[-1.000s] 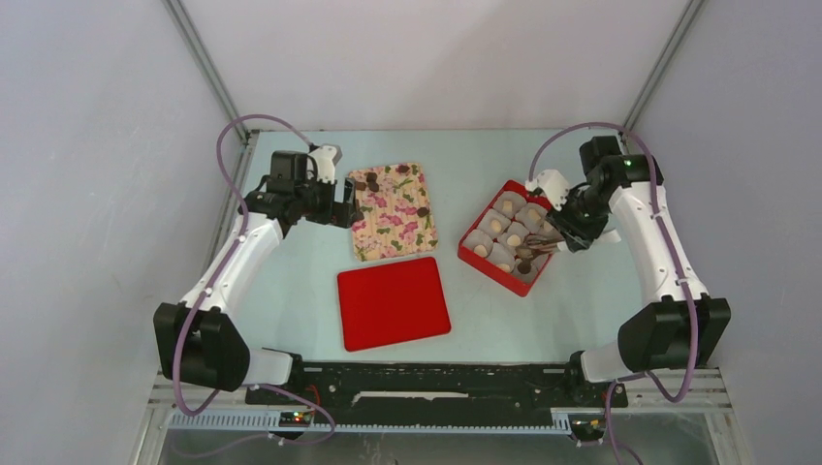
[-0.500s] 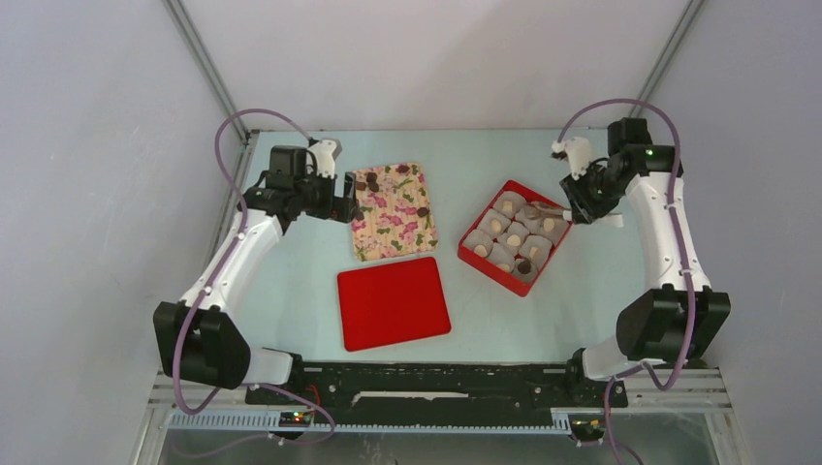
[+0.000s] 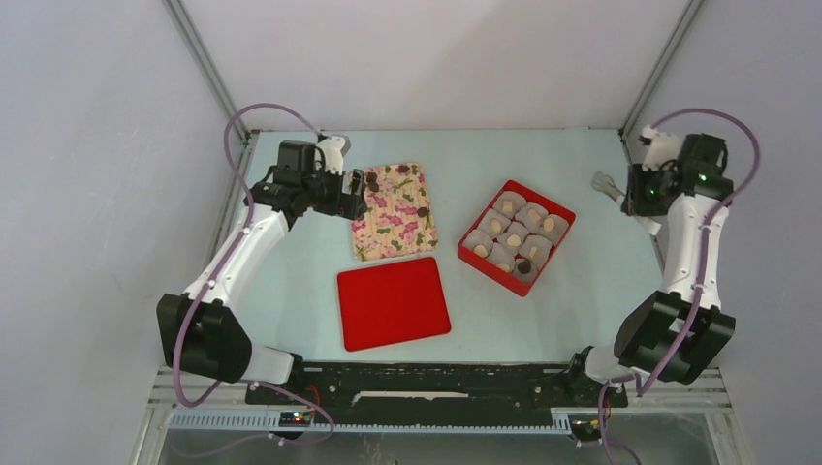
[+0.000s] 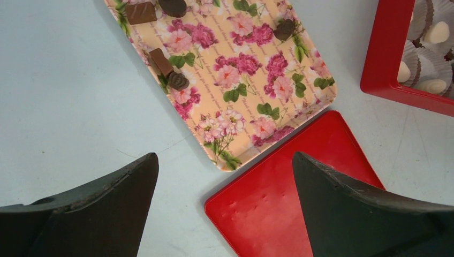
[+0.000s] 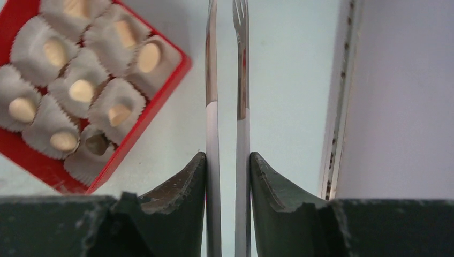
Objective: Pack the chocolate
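The left claw [image 4: 225, 160] hangs wide open, holding nothing, over the table [image 4: 64, 91] well to the left of the red box [image 3: 488, 270]. Below it lie the near corner of a floral tray [image 4: 251, 80] and a red lid [image 4: 278, 203]. Dark chocolate [image 4: 160, 61] lies in a few pieces at the tray's far end. To the right of the box, the right claw [image 5: 227, 158] is clamped on metal tongs [image 5: 212, 80], whose two arms stand slightly apart. Inside the box, pale chocolate sits in paper cups [image 5: 24, 45]. The cup at the box's near corner holds a dark piece [image 5: 96, 143].
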`<action>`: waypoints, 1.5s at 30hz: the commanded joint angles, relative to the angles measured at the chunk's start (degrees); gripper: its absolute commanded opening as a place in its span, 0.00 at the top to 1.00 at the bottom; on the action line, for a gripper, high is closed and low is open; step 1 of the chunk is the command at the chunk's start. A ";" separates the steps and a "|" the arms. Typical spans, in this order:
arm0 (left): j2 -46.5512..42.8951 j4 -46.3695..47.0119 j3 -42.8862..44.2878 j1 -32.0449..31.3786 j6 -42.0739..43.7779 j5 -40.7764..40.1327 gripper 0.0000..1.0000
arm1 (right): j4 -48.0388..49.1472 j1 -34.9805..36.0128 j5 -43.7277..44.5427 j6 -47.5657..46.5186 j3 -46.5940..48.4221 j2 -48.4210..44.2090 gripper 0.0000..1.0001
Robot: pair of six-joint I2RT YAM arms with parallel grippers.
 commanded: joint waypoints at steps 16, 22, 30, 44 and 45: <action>-0.42 -1.19 2.09 -1.91 -1.12 -0.44 0.02 | 17.02 -10.61 -1.43 12.68 -16.87 -2.35 0.63; -1.16 -1.12 1.24 -2.15 -1.10 -1.22 0.02 | 19.27 -9.84 0.32 11.21 -20.08 -0.28 0.60; -1.13 -0.63 0.96 -2.14 -2.27 -1.37 0.02 | 22.84 -10.21 -0.23 6.05 -27.77 0.45 0.45; 1.03 0.82 -1.02 -1.87 -10.38 -9.54 0.02 | 21.53 -10.13 -3.59 6.31 -26.27 -5.38 0.37; 2.10 0.80 -0.45 -1.43 -10.54 -9.10 0.04 | 20.90 -10.05 -4.22 6.89 -25.06 -6.69 0.36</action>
